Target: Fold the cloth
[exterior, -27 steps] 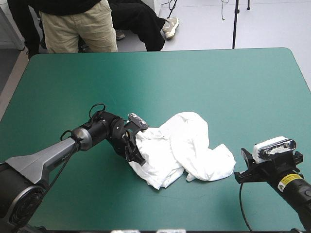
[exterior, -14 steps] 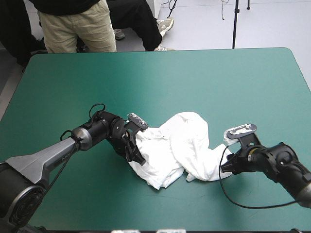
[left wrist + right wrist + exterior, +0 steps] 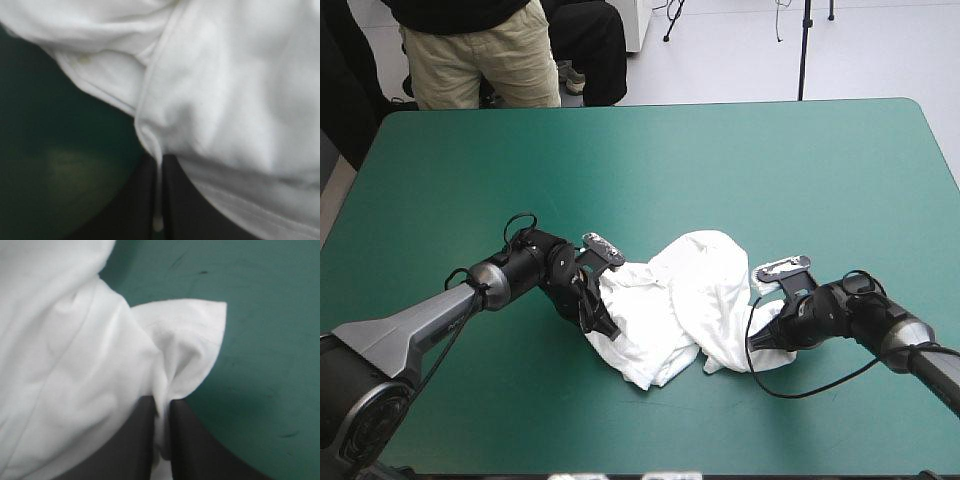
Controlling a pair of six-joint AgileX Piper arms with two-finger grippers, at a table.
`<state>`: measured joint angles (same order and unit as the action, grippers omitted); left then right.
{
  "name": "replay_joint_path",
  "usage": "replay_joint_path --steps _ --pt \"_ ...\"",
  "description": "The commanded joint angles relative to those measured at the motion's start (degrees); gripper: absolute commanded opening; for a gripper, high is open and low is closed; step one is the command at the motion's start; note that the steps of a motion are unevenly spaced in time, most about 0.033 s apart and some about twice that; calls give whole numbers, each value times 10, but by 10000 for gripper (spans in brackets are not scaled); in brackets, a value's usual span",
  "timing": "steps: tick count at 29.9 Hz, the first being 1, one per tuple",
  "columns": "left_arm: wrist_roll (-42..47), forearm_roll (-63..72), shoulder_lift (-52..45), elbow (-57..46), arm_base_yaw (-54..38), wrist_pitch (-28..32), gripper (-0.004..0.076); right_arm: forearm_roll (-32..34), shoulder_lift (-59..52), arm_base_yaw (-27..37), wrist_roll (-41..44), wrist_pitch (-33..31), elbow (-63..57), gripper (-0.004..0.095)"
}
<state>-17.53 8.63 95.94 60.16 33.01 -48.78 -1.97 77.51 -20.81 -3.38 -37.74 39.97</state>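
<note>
The white T-shirt (image 3: pixel 690 300) lies as a crumpled heap near the middle of the teal-green table. My left gripper (image 3: pixel 600 322) is at the heap's left edge, shut on a fold of the T-shirt (image 3: pixel 210 100); the left wrist view shows a thin pinch of cloth running down between the black fingers (image 3: pixel 135 210). My right gripper (image 3: pixel 767 338) is at the heap's right edge, shut on the T-shirt (image 3: pixel 75 370), with a seamed flap gripped between its fingers (image 3: pixel 190 450).
Bare teal-green cover (image 3: pixel 770 170) stretches all around the heap. A person in khaki trousers (image 3: pixel 480 60) stands just beyond the table's far left edge, not over its top.
My right gripper moved in from the table's near right side to the heap's right edge and shut on the cloth there. The left gripper and the heap stayed put.
</note>
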Motion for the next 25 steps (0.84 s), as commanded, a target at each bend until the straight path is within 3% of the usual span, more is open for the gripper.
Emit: replay_joint_path --steps 1,9,15,25 --pt "10 3 -1 -5 5 9 -18 -13 4 2 -28 18 2 -9" --pt "20 -8 -81 -1 -11 9 -18 -13 -71 2 -27 34 20 -13" --pt "26 -30 -183 45 -44 -5 -18 -10 -158 2 -30 25 107 -13" --pt "26 -90 -270 267 -55 5 -18 32 -196 2 -86 7 366 -13"
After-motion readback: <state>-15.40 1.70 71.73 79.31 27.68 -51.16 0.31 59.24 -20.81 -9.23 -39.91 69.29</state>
